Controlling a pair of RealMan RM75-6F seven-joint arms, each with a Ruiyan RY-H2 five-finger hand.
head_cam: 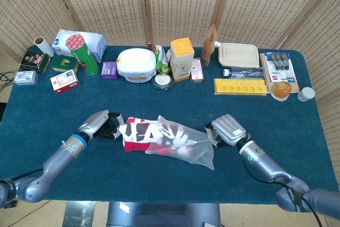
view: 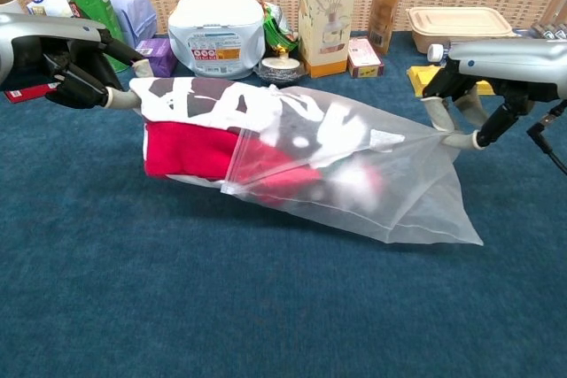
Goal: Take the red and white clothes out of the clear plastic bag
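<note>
- 1 clear plastic bag (view: 390, 188) at frame centre on the blue table (view: 266, 307), lying on its side, mouth toward the left.
- 1 bundle of red and white clothes (view: 190, 130), about half out of the bag mouth, the rest inside.
- 2 hands in view.
- Left hand (view: 75, 64) at upper left, fingers curled, pinching the clothes' top left edge.
- Right hand (view: 478, 99) at right, fingertips pinching the bag's closed end, forearm reaching in from the right edge.

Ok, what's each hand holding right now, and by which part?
Left hand grips the red and white clothes at their exposed end; right hand pinches the clear plastic bag at its far closed end.
</note>
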